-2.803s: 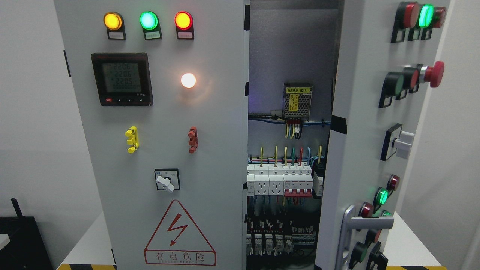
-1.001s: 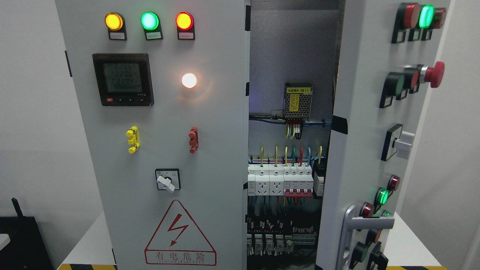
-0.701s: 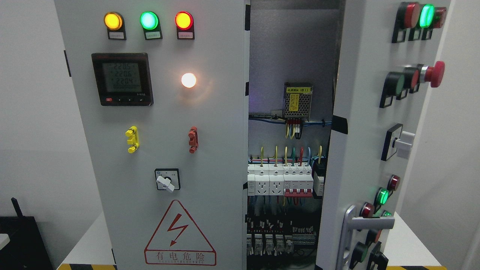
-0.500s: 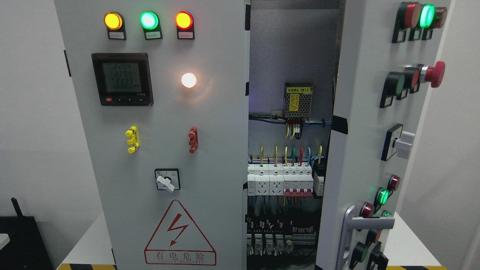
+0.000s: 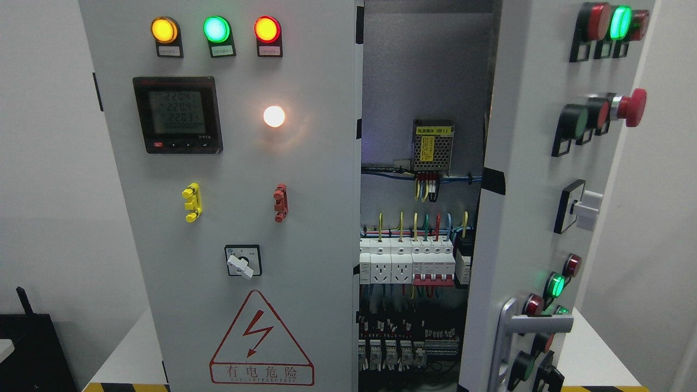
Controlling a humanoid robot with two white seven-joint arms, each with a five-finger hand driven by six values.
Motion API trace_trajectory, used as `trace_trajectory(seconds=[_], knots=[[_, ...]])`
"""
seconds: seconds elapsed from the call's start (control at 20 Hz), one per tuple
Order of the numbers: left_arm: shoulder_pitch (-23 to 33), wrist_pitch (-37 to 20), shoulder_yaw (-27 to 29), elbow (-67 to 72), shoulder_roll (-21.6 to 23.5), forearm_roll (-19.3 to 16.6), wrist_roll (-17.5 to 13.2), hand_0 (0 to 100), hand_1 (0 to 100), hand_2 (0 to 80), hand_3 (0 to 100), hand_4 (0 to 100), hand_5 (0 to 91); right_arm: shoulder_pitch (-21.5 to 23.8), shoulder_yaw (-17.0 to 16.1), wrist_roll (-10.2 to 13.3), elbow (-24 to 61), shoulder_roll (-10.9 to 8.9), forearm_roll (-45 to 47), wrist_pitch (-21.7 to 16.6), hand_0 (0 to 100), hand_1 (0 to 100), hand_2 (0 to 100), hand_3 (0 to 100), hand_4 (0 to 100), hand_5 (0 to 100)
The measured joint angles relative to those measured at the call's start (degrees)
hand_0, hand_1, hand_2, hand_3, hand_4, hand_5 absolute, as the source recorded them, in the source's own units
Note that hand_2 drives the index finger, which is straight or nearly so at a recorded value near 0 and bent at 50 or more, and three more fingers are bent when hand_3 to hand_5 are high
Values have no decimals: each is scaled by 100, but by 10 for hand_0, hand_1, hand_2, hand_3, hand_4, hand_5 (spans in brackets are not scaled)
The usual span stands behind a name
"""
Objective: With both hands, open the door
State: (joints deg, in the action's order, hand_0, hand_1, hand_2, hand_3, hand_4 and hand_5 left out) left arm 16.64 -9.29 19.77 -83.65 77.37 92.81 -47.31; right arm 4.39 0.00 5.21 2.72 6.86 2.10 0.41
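At the far left, a black box [image 5: 27, 354] sits low against the pale wall. Right of it stands the grey electrical cabinet on a white bench [image 5: 128, 354]. The cabinet's left door [image 5: 245, 218] faces the camera, closed or nearly so. Across its top run an amber lamp [image 5: 164, 30], a green lamp [image 5: 216, 29] and a red lamp [image 5: 267, 29]. Below them are a black digital meter [image 5: 177, 115] and a glowing white lamp [image 5: 274, 116], then a yellow clip [image 5: 191, 202], a red clip [image 5: 280, 202], a white rotary switch [image 5: 242, 262] and a red triangular warning sign [image 5: 261, 340].

In the middle, the gap between the doors shows the cabinet's interior: a power supply [image 5: 432, 146] with a yellow label, coloured wires, and a row of white breakers [image 5: 405, 264].

To the right, the right door [image 5: 523, 163] is swung out toward the camera, standing ajar. It carries lamps and push buttons, a red mushroom button [image 5: 631, 107], a white selector knob [image 5: 585, 209], and a metal handle [image 5: 536, 326] near its lower edge.

Neither hand is in view, so nothing touches or holds either door.
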Motion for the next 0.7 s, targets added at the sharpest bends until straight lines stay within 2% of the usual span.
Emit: trace_trajectory(seconds=[0.3, 0.4, 0.6, 0.7], knots=[[-2484, 80, -1798, -623, 407, -100, -18, 120, 389, 0, 0, 0, 0, 0, 0, 0, 0, 0, 0, 0, 120, 389, 0, 0, 0, 0], [-3405, 427, -2465, -771, 358, -221, -37, 120, 389, 0, 0, 0, 0, 0, 0, 0, 0, 0, 0, 0, 120, 389, 0, 0, 0, 0], [-5308, 1587, -3836, -965, 115, -363, 9, 120, 389, 0, 0, 0, 0, 0, 0, 0, 0, 0, 0, 0, 120, 389, 0, 0, 0, 0], [-6158, 1862, -4511, -1033, -35, -394, 97, 120, 389, 0, 0, 0, 0, 0, 0, 0, 0, 0, 0, 0, 120, 389, 0, 0, 0, 0]])
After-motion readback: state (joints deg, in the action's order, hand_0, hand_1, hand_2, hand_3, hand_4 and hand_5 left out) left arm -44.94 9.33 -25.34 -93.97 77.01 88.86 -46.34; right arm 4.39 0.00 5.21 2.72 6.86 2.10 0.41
